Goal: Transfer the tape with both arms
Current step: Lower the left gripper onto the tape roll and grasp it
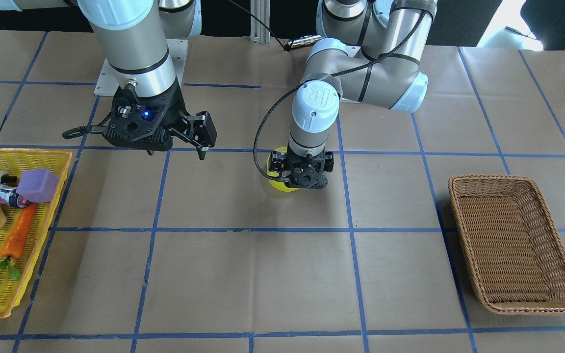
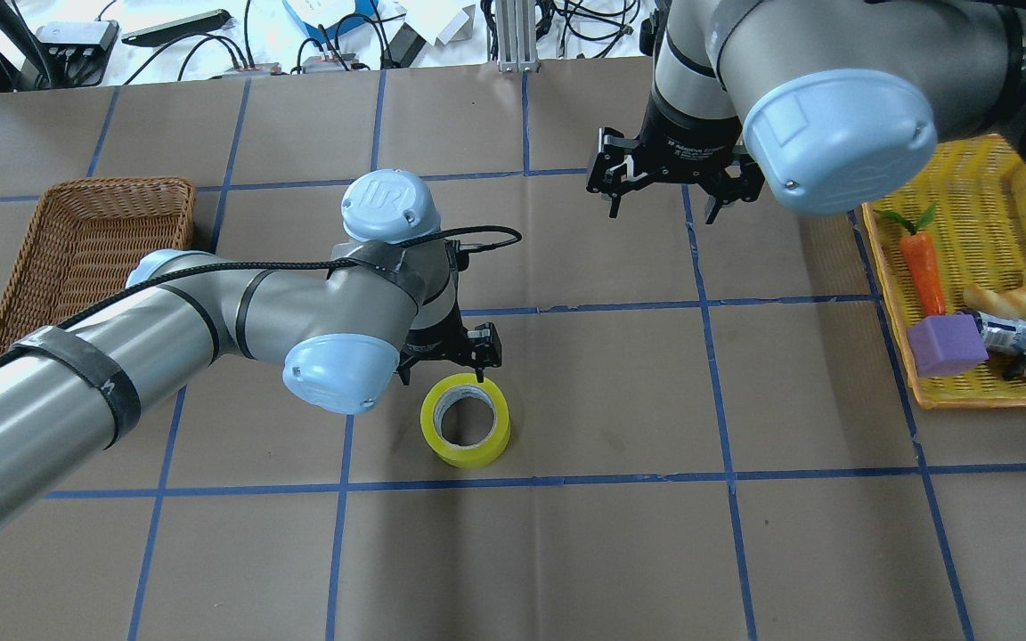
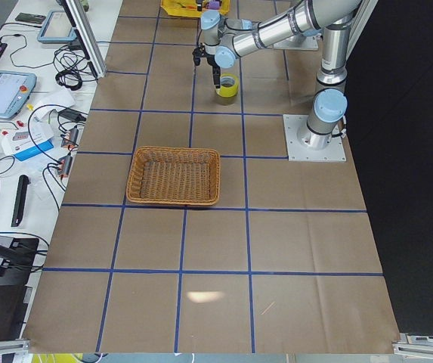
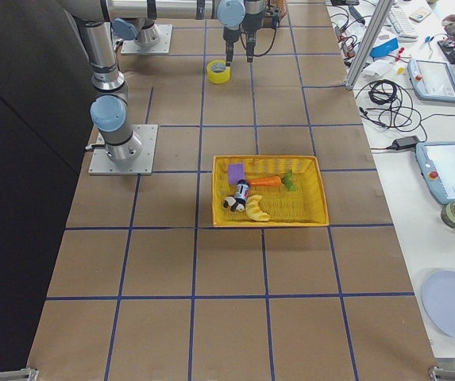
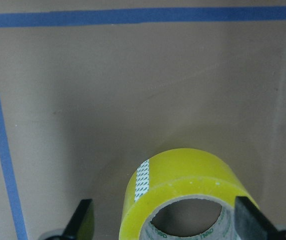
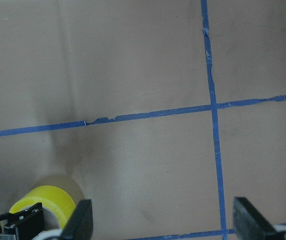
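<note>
Tape [image 5: 182, 175]: looks light, stiff, slick; I'd pinch its wall;
Left fingers [image 5: 80, 220]: spread, empty, over it;
Right fingers [image 6: 80, 220]: spread, empty

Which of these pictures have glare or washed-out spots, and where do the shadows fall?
Exterior front-facing view: the top right corner is blown out white. Exterior left view: a pale glare patch lies on the table near the camera. Left wrist view: the tape, cropped by the bottom edge, has a soft shadow around it.
</note>
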